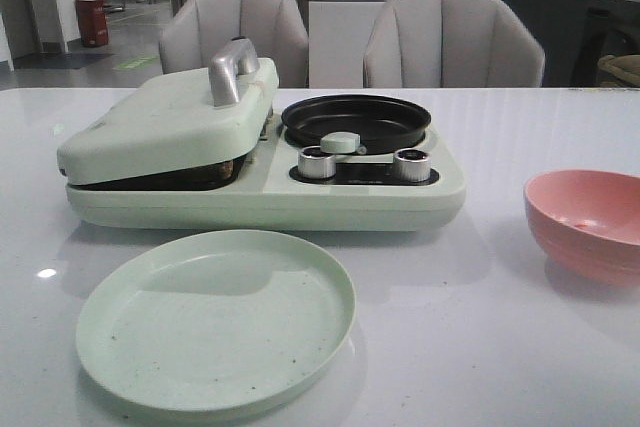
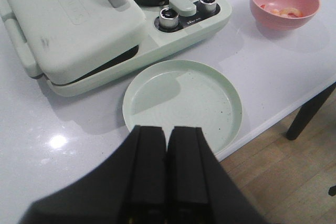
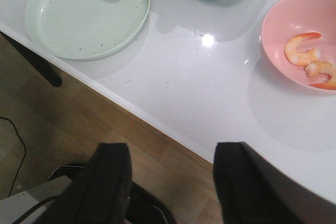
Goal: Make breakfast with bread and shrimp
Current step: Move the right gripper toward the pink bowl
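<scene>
Three views, taken in order, with the cooker as landmark.

Front view. My cooker (image 1: 265,182) sits mid-table (image 1: 480,327), pale green, lid (image 1: 165,127) lowered over its left half, with a silver handle (image 1: 230,69) on top. A dark strip shows under the lid's front edge; I cannot tell what lies inside. A black pan (image 1: 357,119) occupies the cooker's right rear, and two knobs (image 1: 318,163) stand in front of the pan. A green plate (image 1: 216,319) lies just in front of the cooker, bare. A pink bowl (image 1: 588,222) stands to the right of the cooker, well apart from it. Two grey chairs (image 1: 452,39) stand behind the cooker. Neither of my claws appears here.

Left wrist view. My left claw (image 2: 167,145) hangs over the near rim of the plate, its two black fingers (image 2: 148,161) pressed together with nothing between them. The cooker is beyond the plate. Shrimp (image 2: 286,11) lie in the bowl beside the cooker.

Right wrist view. My right claw (image 3: 170,174) is spread wide, empty, above the floor (image 3: 79,124) off the table edge. Two shrimp (image 3: 300,49) rest inside the bowl, touching each other. No bread is visible in any view.
</scene>
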`<state>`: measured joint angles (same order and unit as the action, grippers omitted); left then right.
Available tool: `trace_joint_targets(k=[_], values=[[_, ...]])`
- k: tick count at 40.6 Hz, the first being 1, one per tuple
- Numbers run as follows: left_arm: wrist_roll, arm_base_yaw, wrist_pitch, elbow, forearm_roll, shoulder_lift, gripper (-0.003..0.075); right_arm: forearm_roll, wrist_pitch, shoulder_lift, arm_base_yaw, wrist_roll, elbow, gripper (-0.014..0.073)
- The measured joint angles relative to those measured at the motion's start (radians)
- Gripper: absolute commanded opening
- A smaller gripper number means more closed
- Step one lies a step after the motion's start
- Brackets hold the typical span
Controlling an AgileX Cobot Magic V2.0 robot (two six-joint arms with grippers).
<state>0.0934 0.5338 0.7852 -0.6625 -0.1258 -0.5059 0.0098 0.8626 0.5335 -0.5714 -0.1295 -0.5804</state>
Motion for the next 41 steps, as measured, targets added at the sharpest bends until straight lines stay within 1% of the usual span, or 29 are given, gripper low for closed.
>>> trace_joint_targets(k=[3,9,13,19,28,35,41], values=[[0.000,0.000,0.001,0.000,0.000,0.000,0.0101,-0.044,-0.002,0.042,0.000,-0.048,0.000,0.0440],[0.000,0.000,0.002,0.000,-0.001,0.000,0.0101,-0.154,-0.002,0.202,0.029,-0.126,-0.031,0.0440],[0.000,0.000,0.002,0.000,-0.001,0.000,0.0101,-0.192,-0.002,0.331,0.097,-0.141,-0.080,0.0440],[0.000,0.000,0.005,0.000,-0.001,0.000,0.0101,-0.200,0.008,0.542,0.247,-0.142,-0.188,0.0440],[0.000,0.000,0.005,0.000,-0.002,0.000,0.0101,-0.188,0.014,0.765,0.462,-0.078,-0.340,0.0440],[0.000,0.000,0.005,0.000,-0.002,0.000,0.0101,-0.141,-0.006,0.890,0.558,-0.021,-0.429,0.0440],[0.000,0.000,0.005,0.000,-0.002,0.000,0.0101,-0.125,-0.040,0.975,0.581,0.000,-0.472,0.0440]])
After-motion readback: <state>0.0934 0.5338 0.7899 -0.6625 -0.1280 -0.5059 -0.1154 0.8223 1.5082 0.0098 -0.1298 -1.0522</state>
